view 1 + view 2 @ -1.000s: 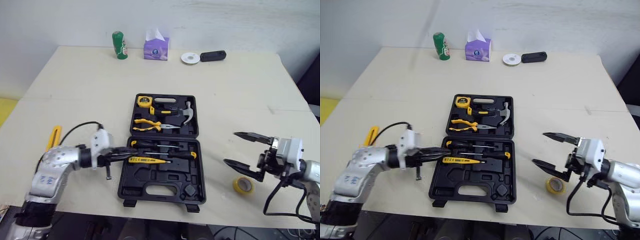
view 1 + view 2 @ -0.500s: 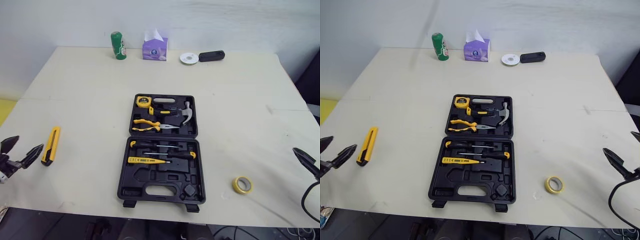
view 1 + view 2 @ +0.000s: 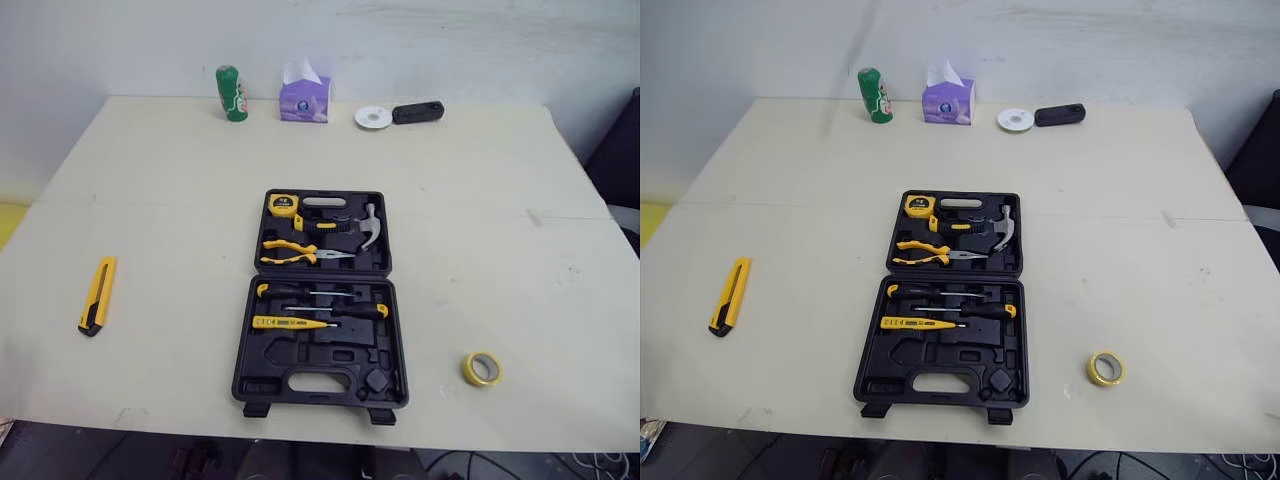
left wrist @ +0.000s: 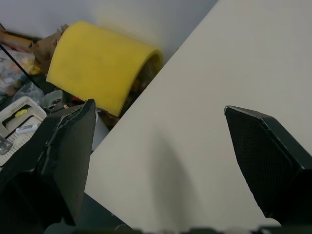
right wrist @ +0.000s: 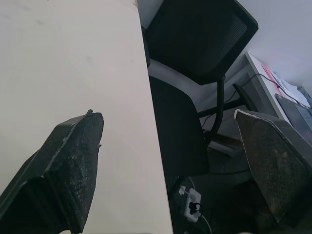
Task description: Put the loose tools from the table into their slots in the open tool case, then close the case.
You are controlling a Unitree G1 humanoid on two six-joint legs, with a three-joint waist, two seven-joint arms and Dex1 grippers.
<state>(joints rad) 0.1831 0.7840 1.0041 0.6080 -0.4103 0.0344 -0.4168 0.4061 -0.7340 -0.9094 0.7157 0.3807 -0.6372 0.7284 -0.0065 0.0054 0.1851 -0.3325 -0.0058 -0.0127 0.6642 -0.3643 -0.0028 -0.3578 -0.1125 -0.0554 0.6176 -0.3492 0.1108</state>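
Table [image 3: 500,200]: pale, wide.

Tool case [image 3: 290,352]: lies open flat at centre near edge, hinge running left-right. Stiff plastic and likely the heaviest item. I'd fold it by an outer edge, not mid-panel.

Left gripper [image 4: 158,107]: jaws spread wide, empty, off the table's left edge. Right gripper [image 5: 165,114]: same, spread and empty, at the right edge.

Utility knife [image 3: 97,296]: well left of the case, lying flat. Looks light, rigid and slim. Pinch across the narrow body at mid-length.

Tape roll [image 3: 481,368]: right of the case, near edge, flat. Looks light, slightly soft, may skid. Take it across the rim.

Count:
- Loose: 1 knife, 1 roll.
- Seated in the case: 1 tape measure, 1 hammer, 1 pliers, 3 drivers by my read.
- 1 case.
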